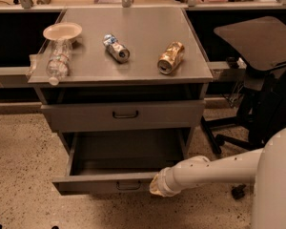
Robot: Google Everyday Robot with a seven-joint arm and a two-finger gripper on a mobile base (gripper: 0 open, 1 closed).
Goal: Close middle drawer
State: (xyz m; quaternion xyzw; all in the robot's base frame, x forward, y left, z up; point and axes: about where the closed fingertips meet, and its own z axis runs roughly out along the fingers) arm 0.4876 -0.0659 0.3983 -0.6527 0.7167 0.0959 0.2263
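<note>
Floor [19, 175]: speckled terrazzo, beige with dark flecks. A grey metal cabinet [86, 117] with a flat worktop [143, 27] stood at centre. Behind it, a long pale bench [238, 6] ran across the rear, with dark recesses [14, 37] beneath. A black wheeled office chair [262, 104] stood at right. Lighting was warm. The hand [158, 187] was positioned low, directly in front of the cabinet, above the floor.
</note>
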